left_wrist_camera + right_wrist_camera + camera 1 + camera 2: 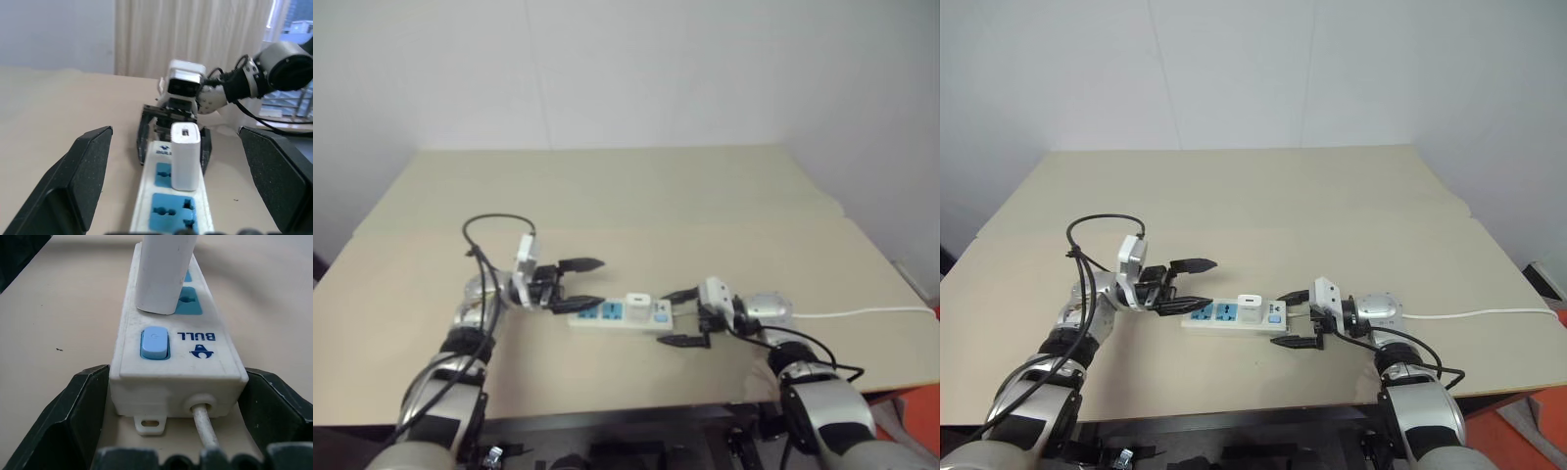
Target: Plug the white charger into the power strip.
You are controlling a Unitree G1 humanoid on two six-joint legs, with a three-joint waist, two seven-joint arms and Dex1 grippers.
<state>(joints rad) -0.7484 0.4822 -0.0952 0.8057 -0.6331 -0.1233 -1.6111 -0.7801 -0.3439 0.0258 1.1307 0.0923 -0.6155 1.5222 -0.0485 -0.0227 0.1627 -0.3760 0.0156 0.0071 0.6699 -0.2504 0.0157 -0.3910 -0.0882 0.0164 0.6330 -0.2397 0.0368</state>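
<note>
**Charger seated, strip let go at its switch end**

Right gripper (1299, 318) is open around the switch end of the power strip (1234, 315) on the table (1332, 206), its fingers spread on both sides. White charger (1251, 305) is standing upright in the socket beside the switch. Left gripper (1187, 285) is hanging spread and empty just past the strip's far end.

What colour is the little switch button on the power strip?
Light blue. The switch on the white power strip shows best in the right wrist view.

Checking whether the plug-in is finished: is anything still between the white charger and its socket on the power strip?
Nothing visible. The white charger stands upright in the power strip's socket nearest the switch; the open left tool is clear of it.
</note>
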